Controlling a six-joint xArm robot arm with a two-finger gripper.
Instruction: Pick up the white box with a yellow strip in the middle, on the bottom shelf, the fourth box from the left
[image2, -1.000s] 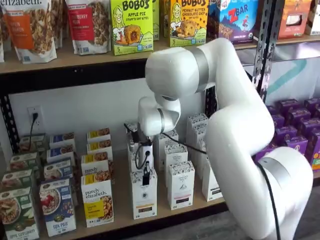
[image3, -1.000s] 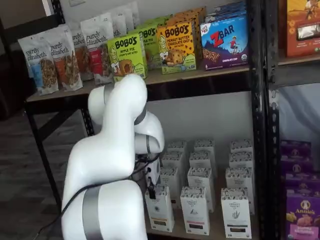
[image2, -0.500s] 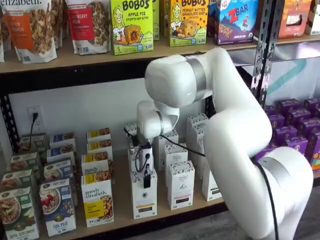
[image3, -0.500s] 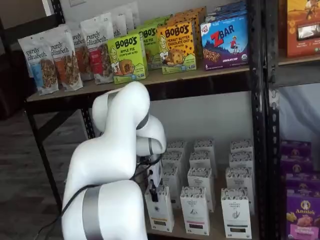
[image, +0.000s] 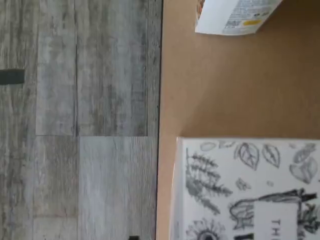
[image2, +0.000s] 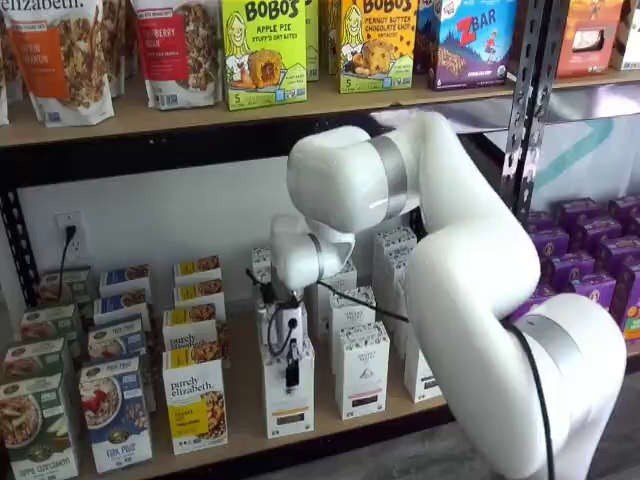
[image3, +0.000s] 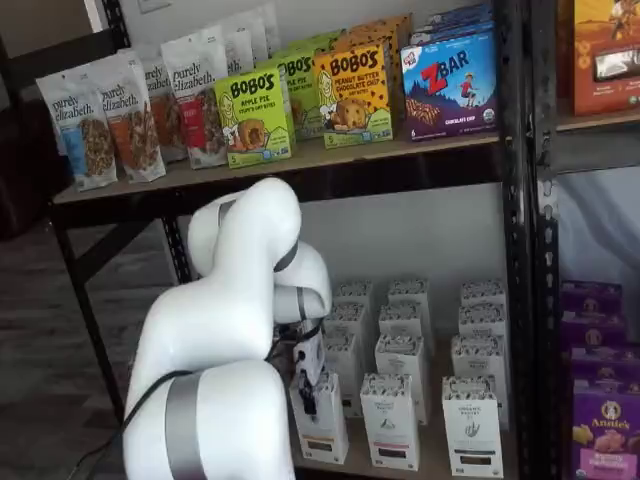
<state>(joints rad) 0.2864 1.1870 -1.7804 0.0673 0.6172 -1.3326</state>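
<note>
Filling about a third of both shelf views, the white arm (image2: 470, 260) bends down toward the bottom shelf (image2: 240, 440); rows of white boxes stand on that bench, and the white box (image2: 288, 395) with the yellow strip stands at the front, beside the granola box (image2: 195, 400); the tool (image2: 291, 372) hangs against its upper front, black fingers seen side-on, so I cannot tell whether they are parted.

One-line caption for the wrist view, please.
Looking down on the speckled top of a tall white carton near the pale wood shelf board's front edge, grey plank floor beyond.
</note>
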